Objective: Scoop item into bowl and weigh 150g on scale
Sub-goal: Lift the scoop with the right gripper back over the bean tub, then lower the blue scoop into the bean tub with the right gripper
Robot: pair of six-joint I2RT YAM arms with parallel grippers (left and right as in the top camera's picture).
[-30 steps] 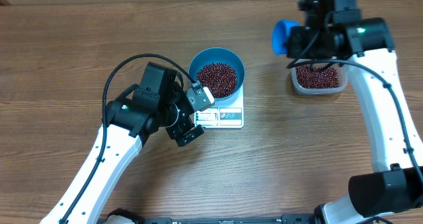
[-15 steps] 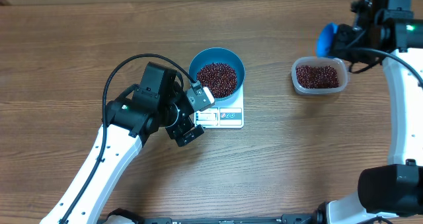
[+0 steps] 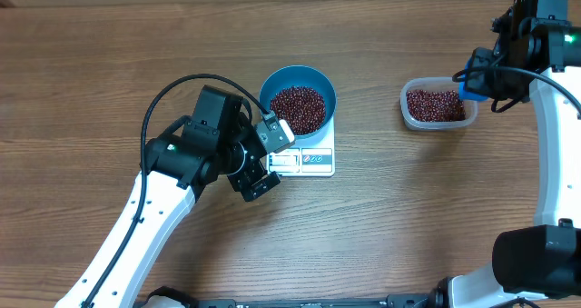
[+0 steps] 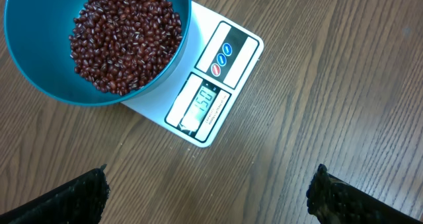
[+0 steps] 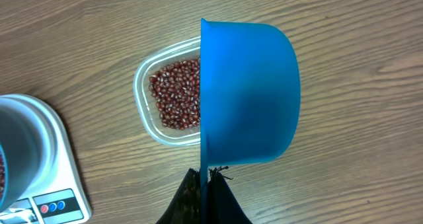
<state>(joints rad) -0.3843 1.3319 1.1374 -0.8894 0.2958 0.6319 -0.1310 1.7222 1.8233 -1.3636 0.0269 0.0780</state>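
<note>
Overhead shows the bowl (image 3: pixel 313 74) sitting on the scale (image 3: pixel 313 160) at centre frame, with the beans (image 3: pixel 298 108) heaped inside it. From the left wrist, the display (image 4: pixel 201 104) (small and turned sideways) seems to read 150, so I judge the weight reached. Beside the scale, the left gripper (image 4: pixel 211 199) hangs spread wide, touching nothing. At upper right, the right gripper (image 5: pixel 210 187) is pinched tight on the handle of the scoop (image 5: pixel 248 92), which is tipped on its side over the right edge of the tub (image 3: pixel 405 104). Whether the scoop carries beans is hidden. The step looks like returning the scoop: lower it gently inside the tub's rim, spill nothing, and leave the scale unbumped.
</note>
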